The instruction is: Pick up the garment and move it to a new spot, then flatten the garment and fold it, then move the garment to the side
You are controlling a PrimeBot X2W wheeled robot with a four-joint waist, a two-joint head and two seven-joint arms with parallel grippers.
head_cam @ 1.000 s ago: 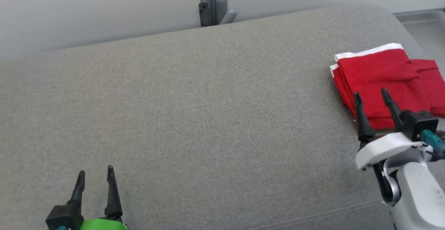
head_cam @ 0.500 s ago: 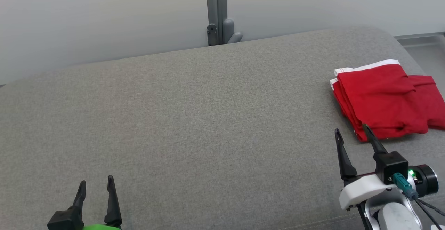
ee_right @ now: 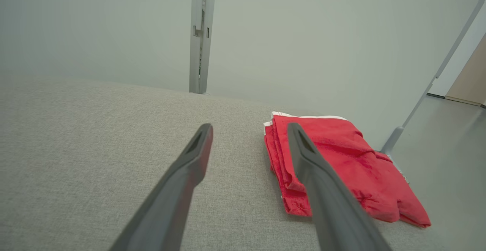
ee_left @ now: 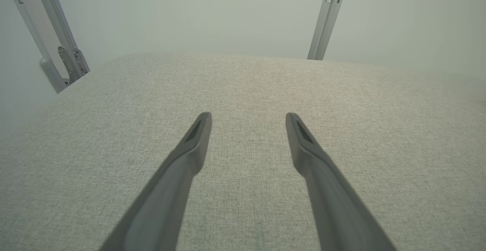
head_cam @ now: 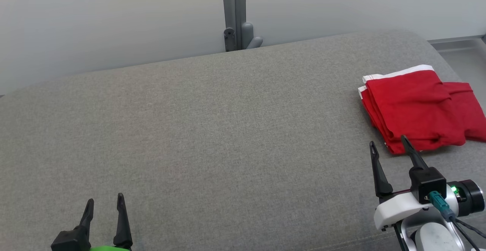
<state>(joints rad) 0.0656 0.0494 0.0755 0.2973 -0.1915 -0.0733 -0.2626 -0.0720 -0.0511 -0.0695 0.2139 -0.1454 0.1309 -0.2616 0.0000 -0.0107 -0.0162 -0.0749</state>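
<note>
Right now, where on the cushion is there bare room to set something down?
Bare grey cushion runs from the left jaws to the folded red garment, back to the post. Crowded at the right end: the right jaws stand open by the garment's near corner.

The garment (head_cam: 414, 110) is lying on the cushion (head_cam: 212, 129) at its far right end. The right gripper (head_cam: 388, 140) is hanging just before it, the left gripper (head_cam: 105, 198) well apart at the near left. A post (head_cam: 233, 15) is standing behind the cushion.
</note>
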